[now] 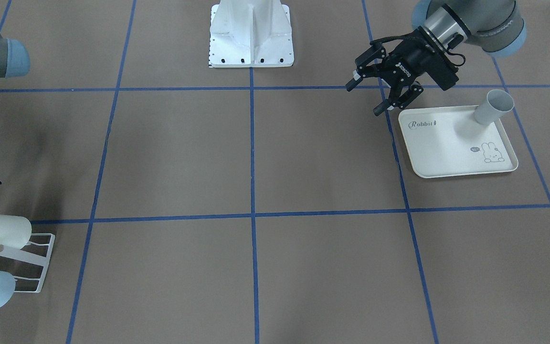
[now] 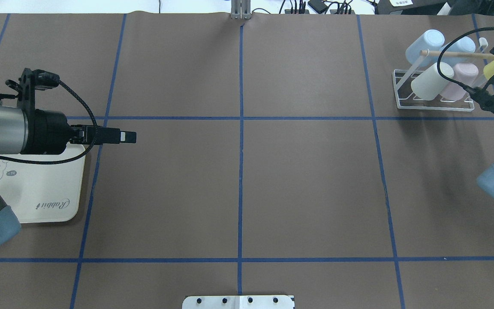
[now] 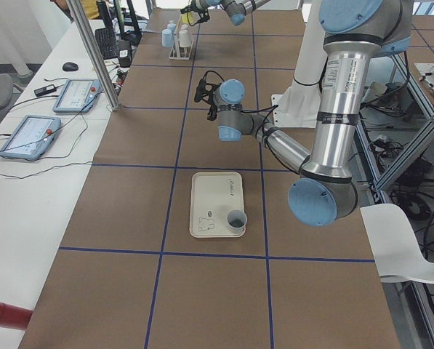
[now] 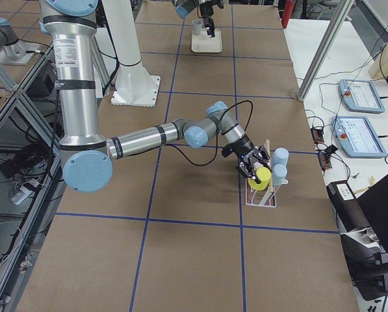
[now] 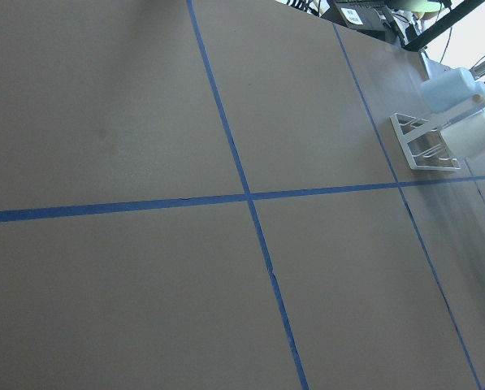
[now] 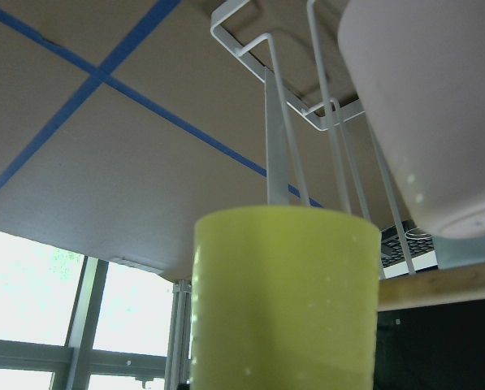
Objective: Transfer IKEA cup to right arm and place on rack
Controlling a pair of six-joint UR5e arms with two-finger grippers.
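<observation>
**Right arm holds a yellow cup at the rack; left arm waits empty by the tray**

A wide brown table point(image 2: 307, 189) is marked into squares by blue tape lines. At the end on the robot's right stands a small white wire rack point(image 2: 433, 108) with a pale wooden rod point(image 2: 453, 53) across its top. Four cups lie slanted on it: two pale blue cups point(image 2: 423, 43), one white cup point(image 2: 429, 80) and one pink cup point(image 2: 459, 79).

The right arm point(image 4: 142, 138) reaches low across the table to this rack. Its tool point(image 4: 253, 166) is clamped around a yellow cup point(image 4: 263, 178), the cup of the task. The cup is held right at the rack's near end, beside the pink cup. In the right wrist view the yellow cup fills the lower middle, with the rack's white bars just beyond it and the pink cup close at the upper right. I cannot tell whether the yellow cup is touching the rack.

At the table's other end lies a cream tray point(image 1: 437, 153) printed with a rabbit and the word "Rabbit". A grey cup point(image 1: 492, 107) stands upright in one corner of it, mouth up. The left tool point(image 1: 364, 99) hangs in the air just off the tray's opposite corner, apart from the grey cup. Its fingers are spread and hold nothing.
</observation>
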